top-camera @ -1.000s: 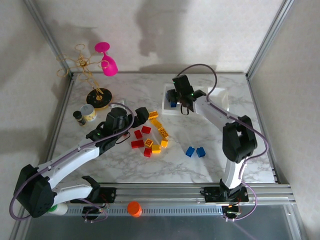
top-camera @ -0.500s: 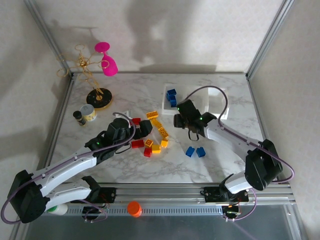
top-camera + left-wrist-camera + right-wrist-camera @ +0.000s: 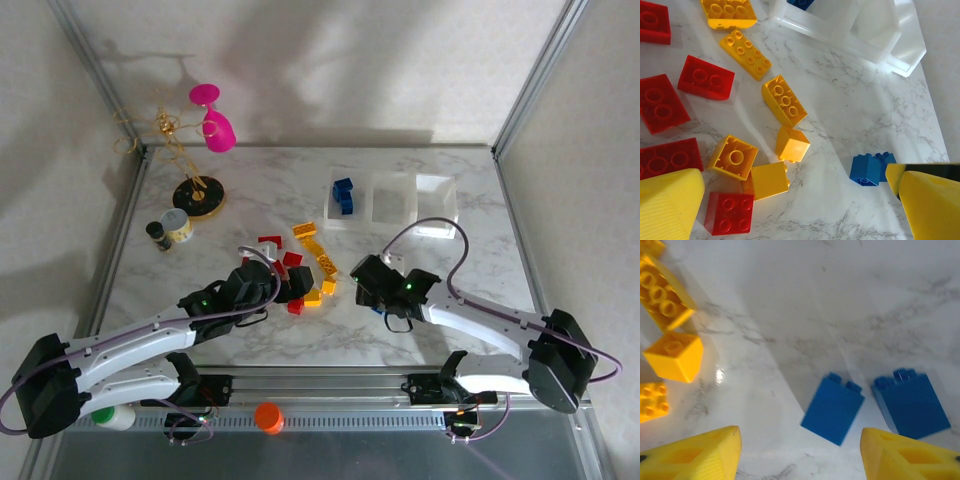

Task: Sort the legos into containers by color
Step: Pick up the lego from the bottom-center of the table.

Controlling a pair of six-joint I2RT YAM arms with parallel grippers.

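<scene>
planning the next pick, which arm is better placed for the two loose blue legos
Right. The right gripper, open, hovers directly above the blue legos; the left gripper hangs over the red and yellow legos instead.

no legible text, labels or numbers

Blue legos [image 3: 343, 195] sit in the leftmost of 3 containers [image 3: 393, 198]; red and yellow legos [image 3: 322, 262] lie loose on the table [image 3: 260, 190].

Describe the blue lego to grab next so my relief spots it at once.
On the marble table, just right of the red-and-yellow pile, two blue legos lie side by side. It is the one nearer the pile, between the right gripper's open jaws; its neighbour lies toward one jaw.
</scene>
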